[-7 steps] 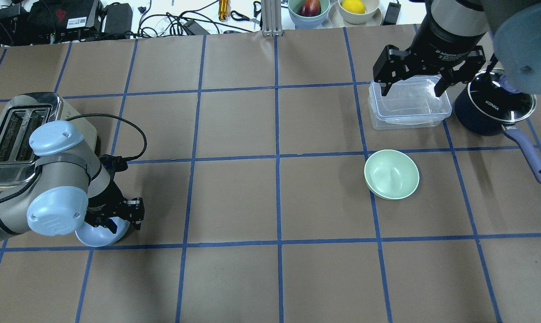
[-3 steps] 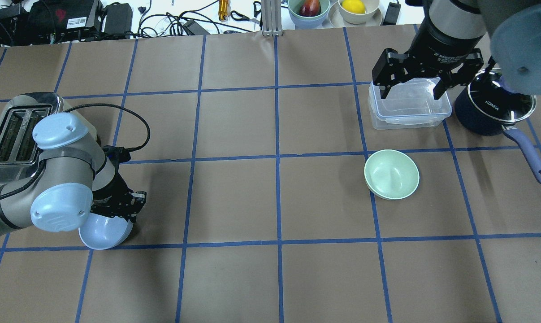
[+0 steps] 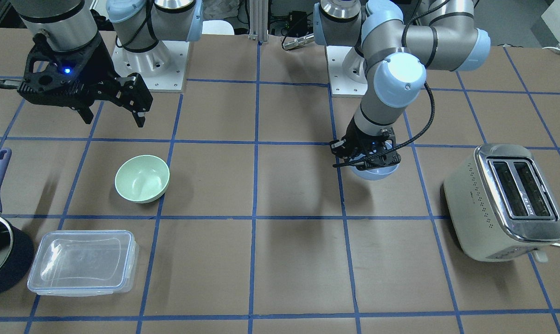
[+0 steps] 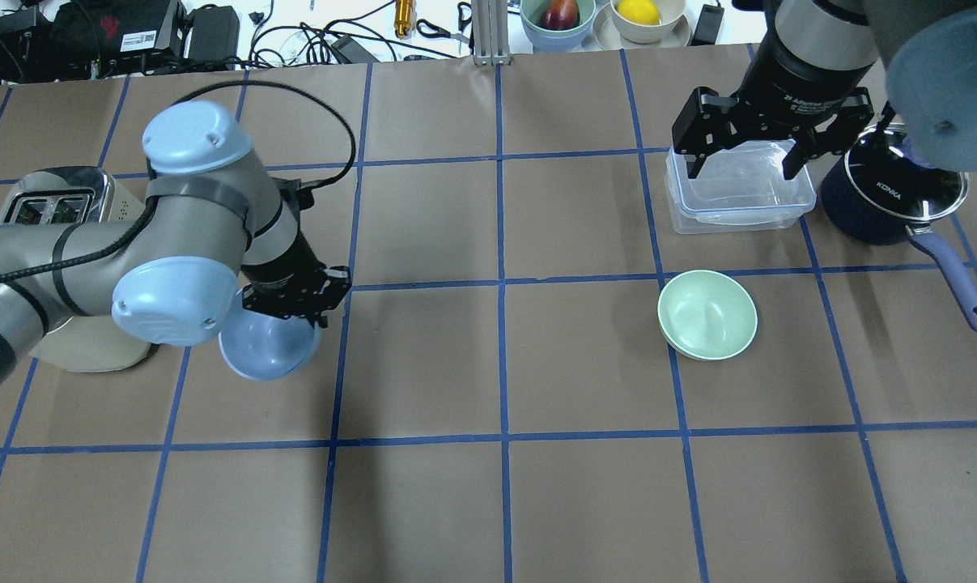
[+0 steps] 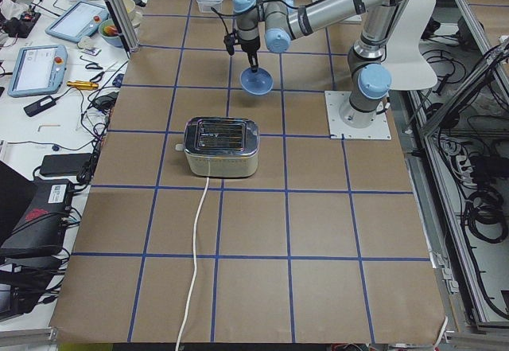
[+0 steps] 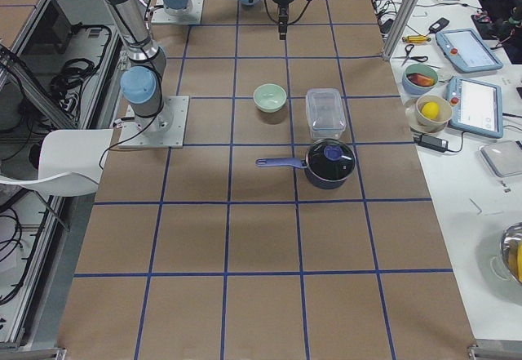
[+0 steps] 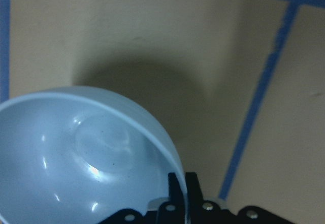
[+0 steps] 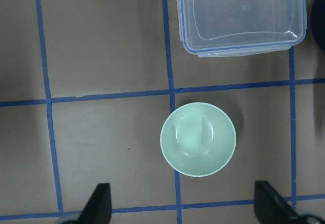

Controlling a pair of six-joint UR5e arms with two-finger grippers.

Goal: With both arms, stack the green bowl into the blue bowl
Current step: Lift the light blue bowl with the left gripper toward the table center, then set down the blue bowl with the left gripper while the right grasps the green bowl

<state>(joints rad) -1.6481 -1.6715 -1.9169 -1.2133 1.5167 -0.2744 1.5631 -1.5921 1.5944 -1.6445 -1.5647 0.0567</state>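
While the left gripper [image 4: 292,310] pinches the blue bowl [image 4: 263,354] by its rim, carry it level toward the green bowl [image 4: 707,314] beneath the spread right gripper [image 4: 743,166].

On my right-end camera, the green bowl [image 6: 270,97] sits upright on the brown, blue-taped table [image 6: 261,246]. The clear lidded container [image 6: 325,113] is just beside it, on the side away from the robot. Nearer me, the dark saucepan [image 6: 329,162] has its lid on, and its blue handle points toward the robot's side. The right arm [image 6: 139,82] rises from its base plate and runs along the top of frame. The right gripper [image 6: 281,33] hangs there fingers-down, high above the bowl. A bowl holding a lemon [image 6: 430,112] sits on the white bench.
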